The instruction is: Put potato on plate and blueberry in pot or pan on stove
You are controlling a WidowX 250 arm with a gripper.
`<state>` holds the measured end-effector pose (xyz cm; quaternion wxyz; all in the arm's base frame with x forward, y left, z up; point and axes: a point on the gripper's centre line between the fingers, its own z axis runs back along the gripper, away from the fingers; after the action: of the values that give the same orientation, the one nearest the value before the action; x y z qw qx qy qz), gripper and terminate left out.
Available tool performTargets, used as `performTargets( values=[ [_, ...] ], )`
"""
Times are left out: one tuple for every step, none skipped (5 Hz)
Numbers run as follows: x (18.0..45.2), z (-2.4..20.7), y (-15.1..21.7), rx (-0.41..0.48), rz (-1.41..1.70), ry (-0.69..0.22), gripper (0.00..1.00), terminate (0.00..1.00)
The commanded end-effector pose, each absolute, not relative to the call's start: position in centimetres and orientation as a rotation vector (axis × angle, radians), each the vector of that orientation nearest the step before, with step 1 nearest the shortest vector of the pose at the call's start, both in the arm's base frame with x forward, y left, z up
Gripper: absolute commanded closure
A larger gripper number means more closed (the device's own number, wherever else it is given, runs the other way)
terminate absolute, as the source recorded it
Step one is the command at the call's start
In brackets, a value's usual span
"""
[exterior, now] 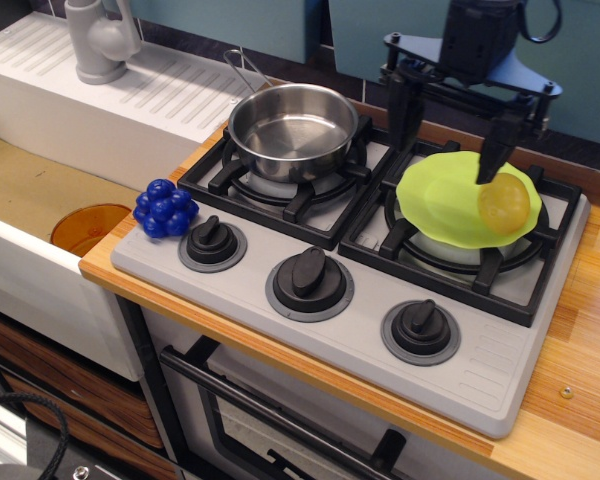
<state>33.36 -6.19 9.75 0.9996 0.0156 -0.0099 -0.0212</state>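
The yellow-tan potato lies on the right side of the lime-green plate, which rests on the right burner of the grey stove. My gripper is open and empty, raised above the plate's back edge, its two black fingers spread wide. The deep-blue blueberry sits on the stove's front left corner by the left knob. The steel pot stands empty on the left burner.
An orange round dish lies in the sink at left. A grey faucet and white drainboard are at the back left. Three dark knobs line the stove front. Wooden counter runs along the right edge.
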Motion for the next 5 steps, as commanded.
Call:
performTargets(
  values=[
    [32.8, 12.7, -4.1, 0.028, -0.085, -0.091, 0.0, 0.0],
    [32.8, 12.7, -4.1, 0.028, -0.085, -0.091, 0.0, 0.0],
    [32.8, 12.7, -4.1, 0.028, -0.085, -0.091, 0.0, 0.0],
    [32.8, 12.7, -4.1, 0.028, -0.085, -0.091, 0.0, 0.0],
    [31.5, 13.3, -3.4, 0.038, -0.102, -0.097, 0.0, 0.0]
  ],
)
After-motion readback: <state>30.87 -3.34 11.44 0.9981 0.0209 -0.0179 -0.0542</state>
